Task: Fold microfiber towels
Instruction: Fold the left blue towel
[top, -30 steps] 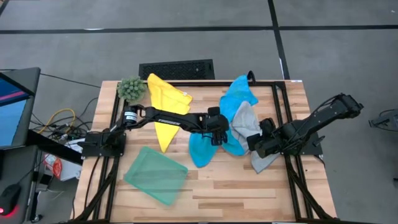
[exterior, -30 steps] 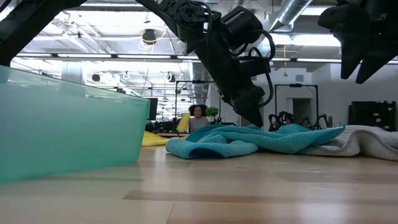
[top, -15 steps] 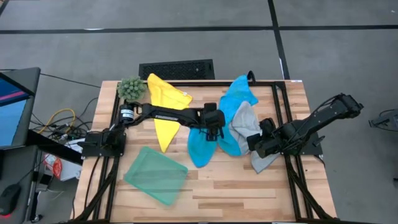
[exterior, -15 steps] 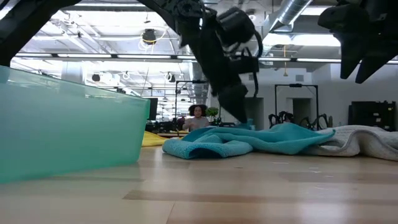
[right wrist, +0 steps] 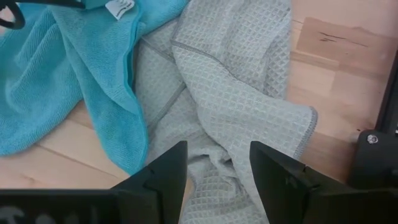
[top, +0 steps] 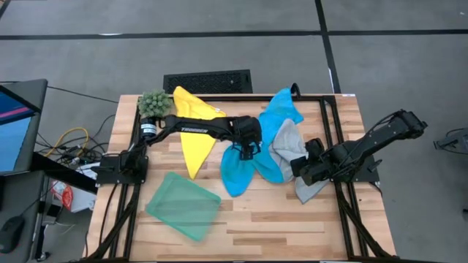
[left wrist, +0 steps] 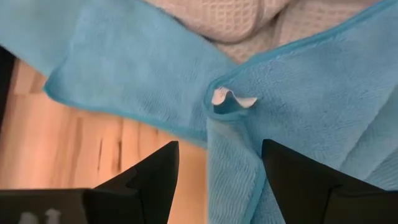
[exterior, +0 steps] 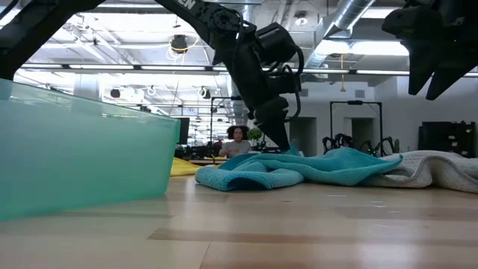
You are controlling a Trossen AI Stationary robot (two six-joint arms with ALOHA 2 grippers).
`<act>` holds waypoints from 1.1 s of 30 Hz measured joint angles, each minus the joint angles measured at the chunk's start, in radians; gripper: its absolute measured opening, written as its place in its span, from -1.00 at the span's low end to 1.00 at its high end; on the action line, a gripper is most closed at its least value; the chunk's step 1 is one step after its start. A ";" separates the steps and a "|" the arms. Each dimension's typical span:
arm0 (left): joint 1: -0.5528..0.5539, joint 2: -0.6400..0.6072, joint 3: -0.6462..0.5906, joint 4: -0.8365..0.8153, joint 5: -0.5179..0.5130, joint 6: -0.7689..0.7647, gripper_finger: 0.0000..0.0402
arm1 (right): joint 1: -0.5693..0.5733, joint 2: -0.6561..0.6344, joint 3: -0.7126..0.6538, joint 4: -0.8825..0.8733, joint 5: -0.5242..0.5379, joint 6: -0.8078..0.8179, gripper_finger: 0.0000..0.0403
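Two bright blue towels lie crumpled at mid-table, one (top: pixel 235 172) nearer, one (top: pixel 281 111) farther, with a light grey towel (top: pixel 291 142) bunched to the right of and partly over them. A yellow towel (top: pixel 194 131) lies far left, partly under my left arm. A teal green plastic bin sits near left. My left gripper (top: pixel 249 148) is open just above a blue corner with a white tag (left wrist: pixel 233 99). My right gripper (top: pixel 302 172) is open above the grey towel (right wrist: pixel 236 93), well clear of it in the low view (exterior: pixel 433 78).
A fuzzy green plant ball (top: pixel 153 104) sits at the far left corner. Black frame rails (top: pixel 330 139) run along the table's sides under both arm bases. Bare wood (top: pixel 292 226) shows along the near edge, right of the teal bin.
My left gripper, open throughout, has moved toward the table's far edge and a little to the left, uncovering more of the nearer blue towel. The right arm has kept still.
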 joint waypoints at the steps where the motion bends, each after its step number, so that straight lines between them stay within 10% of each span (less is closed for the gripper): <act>1: 0.001 0.000 0.000 0.001 0.009 0.000 0.12 | 0.000 0.000 0.000 -0.001 0.000 0.000 -0.02; 19: 0.000 0.011 0.000 0.032 0.025 -0.057 0.11 | 0.000 0.000 0.000 -0.005 0.026 0.000 -0.02; 33: 0.004 0.011 0.000 0.065 0.062 -0.040 -0.40 | 0.000 0.000 0.000 -0.004 0.026 0.002 -0.02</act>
